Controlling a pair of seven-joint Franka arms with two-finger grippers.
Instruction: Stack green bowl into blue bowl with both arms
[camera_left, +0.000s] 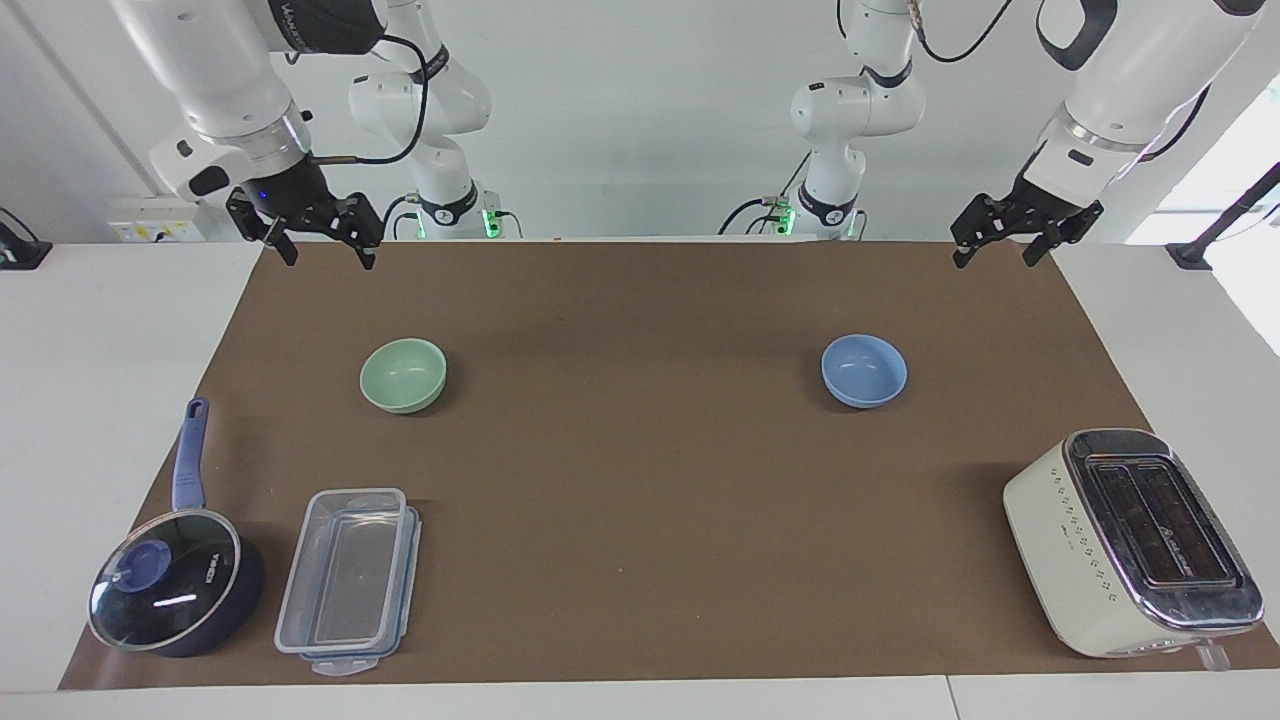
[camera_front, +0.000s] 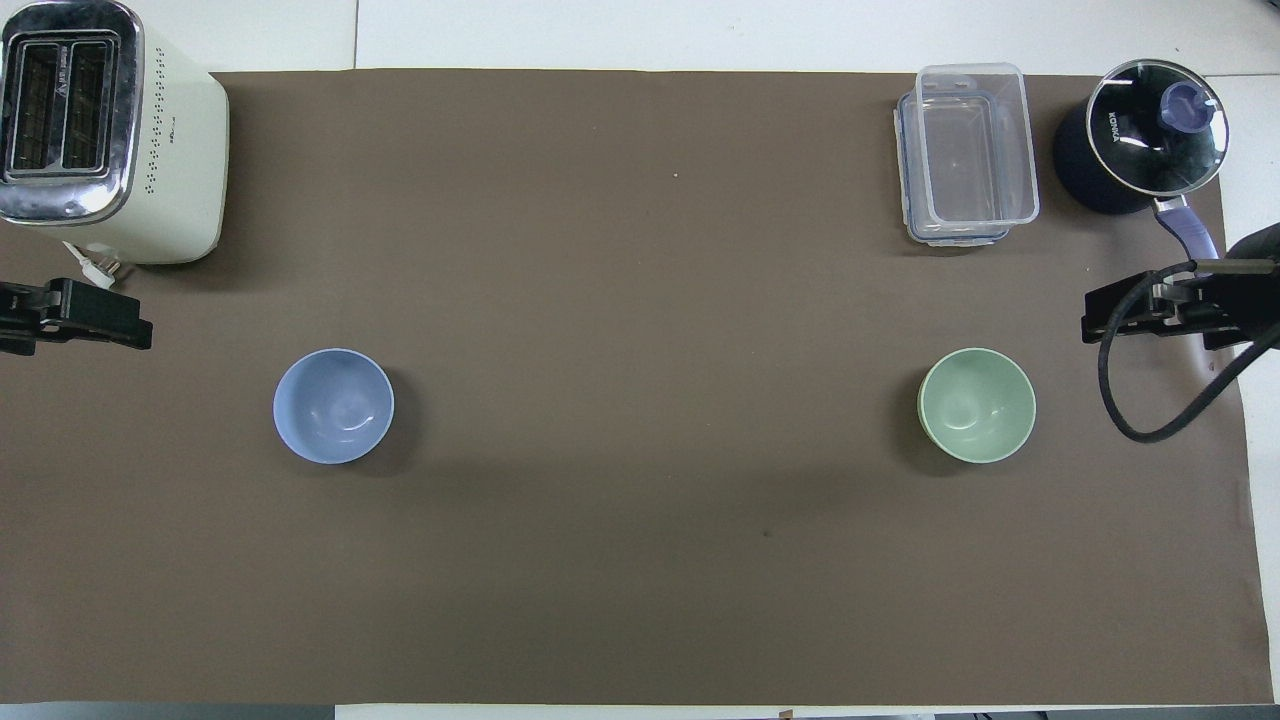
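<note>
My right gripper (camera_left: 321, 244) and left gripper (camera_left: 1000, 243) hang empty with jaws spread. The glossy mint-green bowl (camera_left: 403, 375) sits at three o'clock of the mat, the sky-blue bowl (camera_left: 864, 370) at nine: stacking unstarted.

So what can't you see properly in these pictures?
- Toaster: what is down in its dark slots, in either view.
- Saucepan: its inside; glare on the glass lid hides it in both views.
- Left gripper and right gripper: the overhead view's side edges cut them off.
- Clear container: whether a lid lies under it.
</note>
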